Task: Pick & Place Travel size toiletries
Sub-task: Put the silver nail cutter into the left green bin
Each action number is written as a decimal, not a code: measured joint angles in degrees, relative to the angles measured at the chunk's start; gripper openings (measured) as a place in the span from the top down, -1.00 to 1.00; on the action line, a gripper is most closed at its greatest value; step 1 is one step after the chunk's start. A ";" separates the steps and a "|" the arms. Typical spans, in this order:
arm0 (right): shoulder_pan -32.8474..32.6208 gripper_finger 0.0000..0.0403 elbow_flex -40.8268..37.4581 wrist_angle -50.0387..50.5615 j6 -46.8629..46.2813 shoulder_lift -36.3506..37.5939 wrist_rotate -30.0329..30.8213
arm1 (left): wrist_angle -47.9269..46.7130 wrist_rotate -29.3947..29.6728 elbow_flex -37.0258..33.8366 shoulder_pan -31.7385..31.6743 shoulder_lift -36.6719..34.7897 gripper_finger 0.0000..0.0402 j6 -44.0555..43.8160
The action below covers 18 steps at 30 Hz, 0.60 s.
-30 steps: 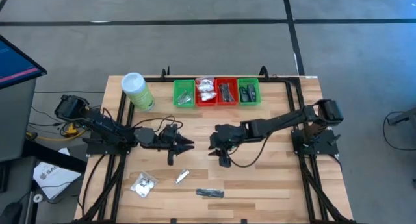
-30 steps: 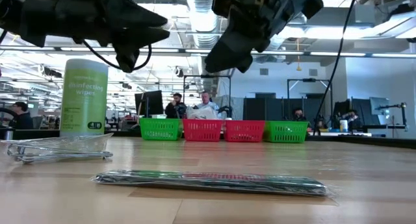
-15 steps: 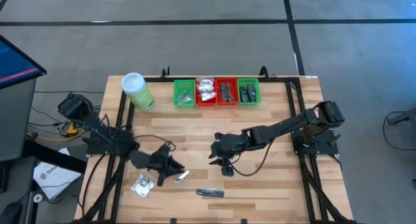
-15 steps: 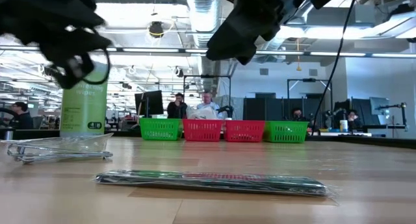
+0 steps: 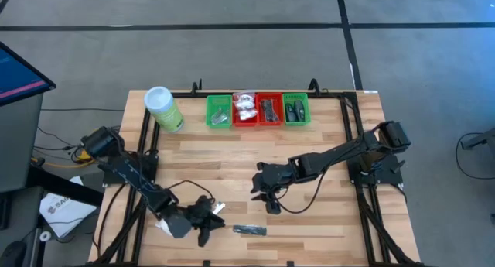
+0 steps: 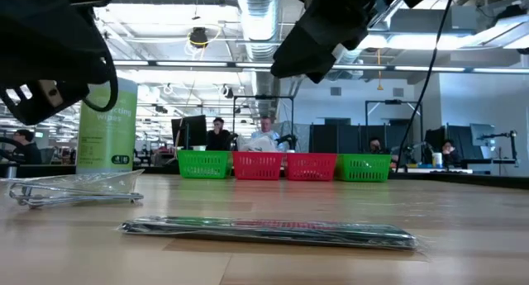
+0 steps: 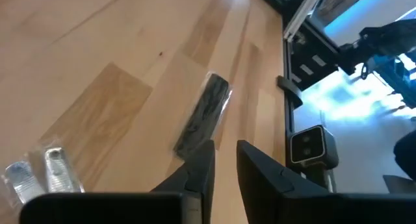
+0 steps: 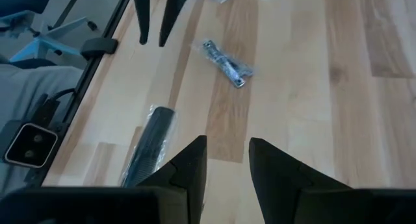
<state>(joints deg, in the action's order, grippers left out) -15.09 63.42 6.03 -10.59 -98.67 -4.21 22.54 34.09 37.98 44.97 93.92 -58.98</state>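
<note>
The travel size toiletries still loose on the table lie near its front edge. They are a slim dark packet [image 5: 249, 231] [image 7: 205, 113] [image 6: 264, 232], a small silver sachet [image 5: 216, 209] [image 8: 226, 63], and a white crinkly packet [image 5: 165, 222] half hidden under my left arm. My left gripper [image 5: 210, 223] [image 7: 224, 164] hovers low between them, slanting down toward the dark packet, its fingers narrowly open and bare. My right gripper [image 5: 267, 197] [image 8: 227, 159] hangs open and bare above the table's middle.
Along the far edge stand two green trays [image 5: 219, 112] [image 5: 295, 111] with two red trays [image 5: 268, 111] between them, all holding toiletries. A light-green canister [image 5: 164, 108] stands at the far left. Bare wood lies between the trays and the grippers.
My left gripper has swung from the table's middle toward the near edge, sinking a little and rolling as it went, and now points at the dark packet. My right gripper has drifted slightly toward the near edge. The loose toiletries have not moved.
</note>
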 joint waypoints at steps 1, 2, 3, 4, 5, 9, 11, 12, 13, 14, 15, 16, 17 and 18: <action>-0.25 0.47 0.00 0.19 0.00 0.00 0.00 | -0.65 0.00 0.49 0.00 0.41 0.72 -0.26; -0.40 0.47 0.00 0.33 0.00 0.00 0.00 | -1.09 0.00 0.70 0.00 0.75 0.72 -0.38; -0.64 0.47 0.00 0.58 0.00 0.00 0.00 | -1.33 -0.02 0.72 0.00 0.99 0.72 -0.52; -0.78 0.47 0.00 0.81 0.00 0.00 0.00 | -2.10 -0.01 0.72 0.00 1.06 0.71 -1.61; -1.00 0.47 0.00 1.07 0.00 0.00 0.02 | -3.34 0.00 0.72 -0.02 1.06 0.71 -3.72; -1.45 0.47 0.00 1.85 -0.22 0.00 0.00 | -7.33 -0.02 0.72 -0.02 1.06 0.65 -10.13; -1.51 0.47 0.00 1.86 -0.18 0.00 0.00 | -7.73 -0.09 0.70 -0.04 1.06 0.61 -10.61; -1.51 0.47 0.00 1.87 -0.17 0.00 0.00 | -7.67 -0.11 0.70 -0.04 1.04 0.59 -10.80; -1.51 0.47 0.00 1.87 -0.17 0.00 0.00 | -7.72 -0.13 0.70 -0.04 1.04 0.58 -10.97; -1.51 0.47 0.00 1.87 -0.17 0.00 0.00 | -7.79 -0.14 0.70 -0.04 1.04 0.56 -11.45; -1.48 0.47 0.00 1.87 -0.15 0.00 0.00 | -7.79 -0.17 0.70 -0.04 1.04 0.55 -11.73; -1.36 0.47 0.00 1.87 -0.15 0.00 0.00 | -7.77 -0.19 0.70 -0.04 1.04 0.53 -11.85; -1.26 0.47 0.00 1.89 -0.15 0.00 0.00 | -7.79 -0.20 0.70 -0.04 1.04 0.52 -11.91; -1.23 0.47 0.00 1.89 -0.15 0.00 0.00 | -7.99 -0.22 0.70 -0.04 1.02 0.51 -11.86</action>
<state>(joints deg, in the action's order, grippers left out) -16.32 63.42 7.92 -10.74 -98.67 -4.21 14.55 33.87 38.68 44.93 94.94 -70.84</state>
